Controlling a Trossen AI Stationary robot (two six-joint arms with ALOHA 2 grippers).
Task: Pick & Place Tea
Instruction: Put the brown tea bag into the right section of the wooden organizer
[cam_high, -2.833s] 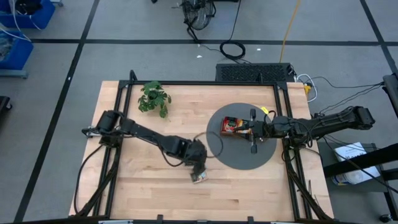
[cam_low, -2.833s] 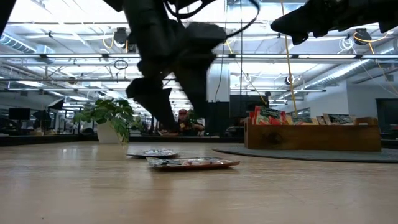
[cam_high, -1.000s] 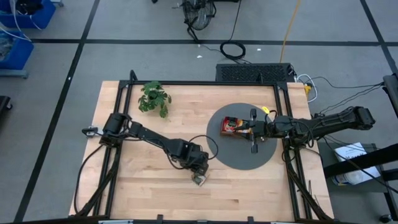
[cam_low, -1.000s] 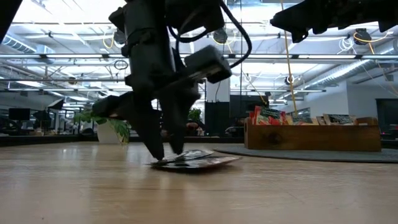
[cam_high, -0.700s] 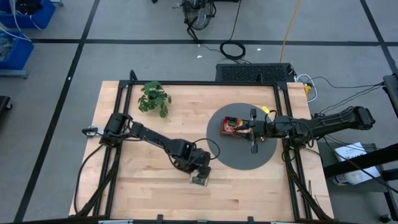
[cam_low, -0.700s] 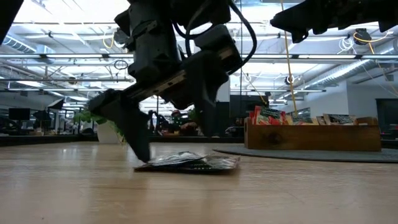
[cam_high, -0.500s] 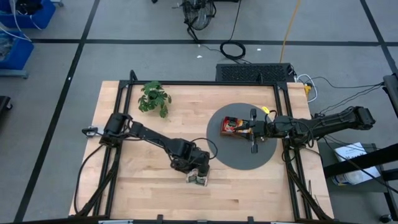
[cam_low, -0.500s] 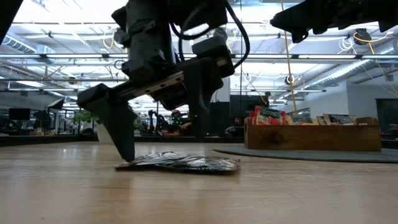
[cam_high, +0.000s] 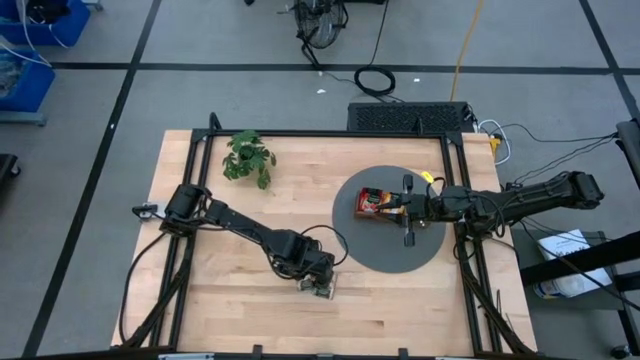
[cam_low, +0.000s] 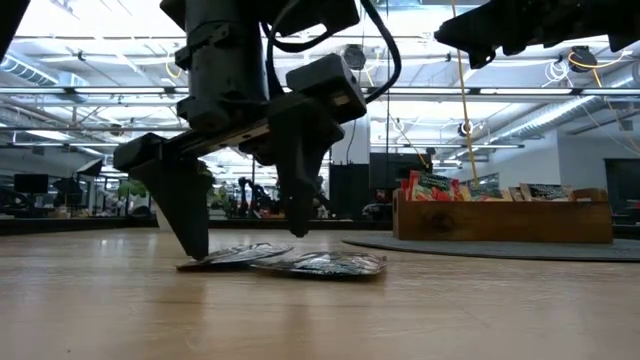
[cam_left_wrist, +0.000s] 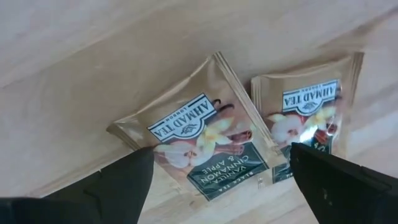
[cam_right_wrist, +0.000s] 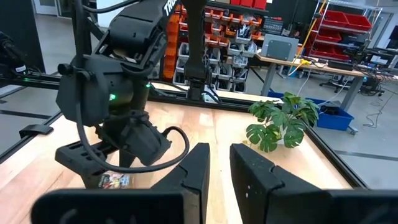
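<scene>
Two tea sachets lie flat side by side on the wooden table, one toward the left, the other to its right. My left gripper points down over them, open wide, its fingers on either side of the left sachet. My right gripper waits level above the grey mat beside the wooden tray, fingers close together with nothing between them. My left gripper has one fingertip down at the outer edge of the left sachet. I cannot tell whether it touches the sachet or only the table. The other finger hangs clear above the sachets.
The tray stands on a round grey mat at the right and holds several upright sachets. A small green plant stands at the far left. A black frame runs around the table's edges.
My left gripper has opened from nearly shut to wide and turned a little. The two sachets lay one on the other. The upper one has slid toward the table's left, so they now lie side by side. The right arm has kept still.
</scene>
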